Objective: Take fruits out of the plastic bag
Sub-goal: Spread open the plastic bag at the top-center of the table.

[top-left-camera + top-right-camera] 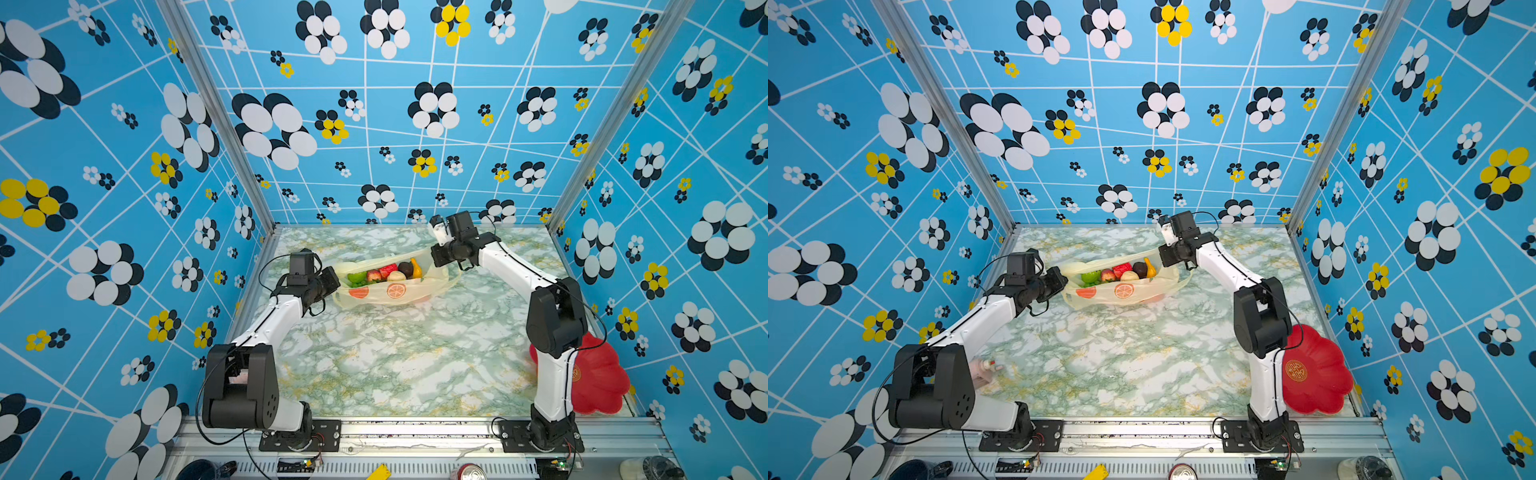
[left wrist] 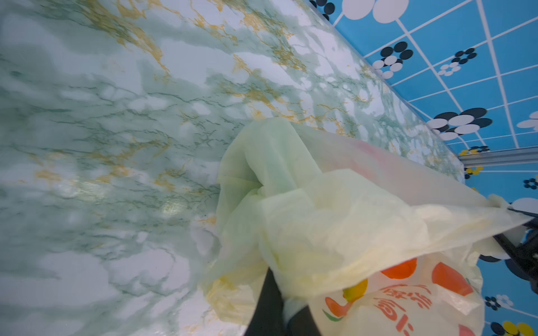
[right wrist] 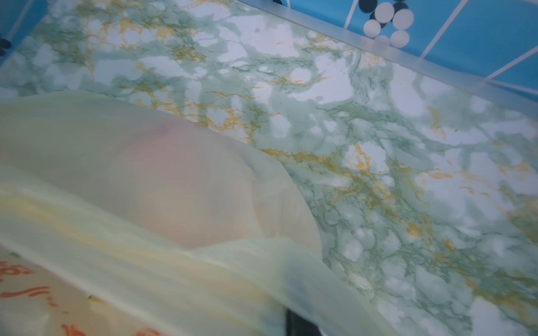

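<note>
**Between two grippers, a bag stretched open**

Far back on the table [image 1: 395, 353] the plastic bag [image 1: 392, 293] sits mouth-up, its ends clamped in the closed jaws of the left gripper [image 1: 336, 280] and right gripper [image 1: 432, 254] (film drapes across both wrist views). The fruits [image 1: 386, 271] lie inside.

A green-and-white marble-patterned tabletop [image 1: 395, 357] with gold veins forms the floor. A red flower-shaped plate [image 1: 1316, 374] with a round gold emblem lies at its near right corner. Blue walls [image 1: 374, 124] printed with black, white and yellow flowers enclose it. Nearer than the aluminium front rail [image 1: 415, 432] sit a red can [image 1: 469, 473] and a yellow piece [image 1: 379, 473].
</note>
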You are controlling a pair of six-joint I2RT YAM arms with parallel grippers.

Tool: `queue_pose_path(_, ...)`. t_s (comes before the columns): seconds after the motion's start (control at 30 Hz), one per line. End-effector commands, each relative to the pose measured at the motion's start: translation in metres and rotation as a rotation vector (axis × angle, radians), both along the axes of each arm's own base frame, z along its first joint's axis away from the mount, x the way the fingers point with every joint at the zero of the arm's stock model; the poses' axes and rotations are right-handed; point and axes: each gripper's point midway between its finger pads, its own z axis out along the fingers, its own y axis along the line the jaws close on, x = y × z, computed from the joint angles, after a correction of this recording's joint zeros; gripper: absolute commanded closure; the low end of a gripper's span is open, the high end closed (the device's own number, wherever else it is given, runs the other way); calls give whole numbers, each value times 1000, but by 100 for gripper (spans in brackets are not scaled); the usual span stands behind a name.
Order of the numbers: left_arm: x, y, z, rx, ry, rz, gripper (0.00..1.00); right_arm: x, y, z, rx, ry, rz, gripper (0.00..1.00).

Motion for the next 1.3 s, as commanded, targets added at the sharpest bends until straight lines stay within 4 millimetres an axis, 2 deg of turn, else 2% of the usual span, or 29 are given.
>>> queue_pose_path(0.0, 7, 14, 4, -41, -36, 63, 100, -23, 0, 10, 238, 154, 22, 100)
queue_pose_path(0.1, 8, 12, -5, -62, -16, 64, 100, -21, 2, 9, 363, 210, -8, 100)
queue_pose_path(0.13, 9, 11, -6, -59, -13, 61, 100, -25, 2, -1, 371, 238, -16, 100)
queue_pose_path(0.17, 10, 8, -6, -49, -8, 52, 100, -27, 5, -2, 386, 247, -12, 100)
queue_pose_path(0.3, 10, -7, -5, 40, 32, -12, 100, -30, 16, 5, 397, 252, 8, 100)
queue_pose_path(0.33, 10, -10, -6, 46, 39, -24, 100, -28, 20, 12, 391, 235, 21, 100)
queue_pose_path(0.47, 11, -12, -18, 67, 105, -36, 100, -26, 29, 14, 368, 249, 45, 100)
queue_pose_path(0.63, 6, -8, -30, 135, 159, -32, 100, 4, 16, 12, 353, 212, -67, 100)
queue_pose_path(0.73, 3, -23, -30, 159, 151, -97, 100, 21, 13, 18, 358, 197, -113, 100)
queue_pose_path(0.83, 2, -42, -26, 183, 134, -167, 100, 28, 18, 25, 361, 208, -125, 100)
queue_pose_path(0.87, 2, -46, -26, 182, 130, -180, 100, 28, 17, 26, 342, 200, -142, 89)
queue_pose_path(0.9, 2, -48, -27, 179, 132, -181, 100, 28, 12, 28, 311, 181, -168, 72)
queue_pose_path(0.93, 2, -49, -27, 176, 132, -178, 100, 27, 8, 32, 284, 151, -190, 59)
queue_pose_path(1.0, 1, -49, -29, 164, 143, -163, 100, 23, -6, 39, 233, 108, -253, 43)
queue_pose_path(1.13, -2, -56, -28, 159, 141, -159, 100, -2, -36, 59, 145, 30, -361, 27)
queue_pose_path(1.23, -7, -66, -29, 177, 133, -176, 100, -27, -45, 76, 65, -54, -408, 24)
queue_pose_path(1.27, -8, -70, -29, 179, 132, -181, 100, -38, -45, 66, 19, -51, -415, 22)
